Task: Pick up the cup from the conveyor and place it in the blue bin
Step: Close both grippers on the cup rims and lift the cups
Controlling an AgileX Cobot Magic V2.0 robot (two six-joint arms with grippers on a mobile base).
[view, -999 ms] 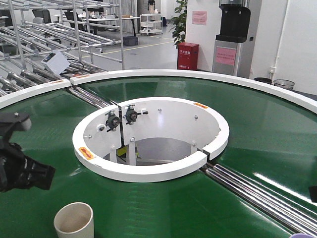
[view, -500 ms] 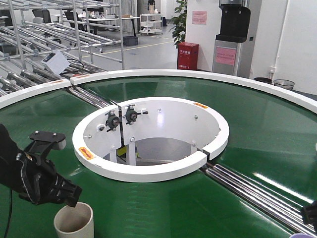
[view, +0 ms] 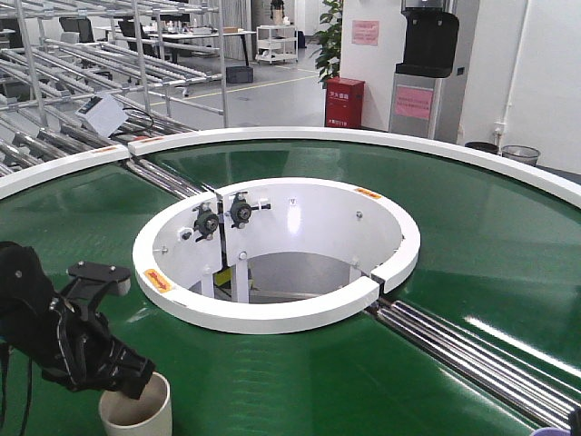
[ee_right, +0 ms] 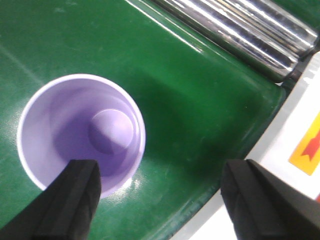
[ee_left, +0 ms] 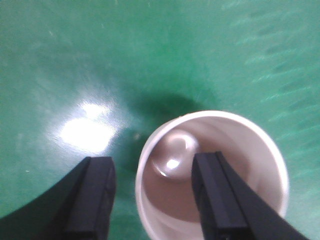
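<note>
Your left gripper [ee_left: 152, 200]: jaws apart, astride rim of smooth beige cup [ee_left: 240, 150] on glossy green belt [ee_left: 150, 50]. Right gripper [ee_right: 165, 200]: apart, beside lilac cup [ee_right: 75, 125]. Orange sticker [view: 156, 281]: unreadable.

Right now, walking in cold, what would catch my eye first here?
A big green ring-shaped conveyor curves around a white hub at centre. At lower left, the open left gripper straddles the rim of a beige cup. The right wrist view shows a purple cup by the open right gripper.

Beige cup [view: 147, 416] base cut off at bottom edge, rim partly behind left fingers [view: 125, 376]
</note>
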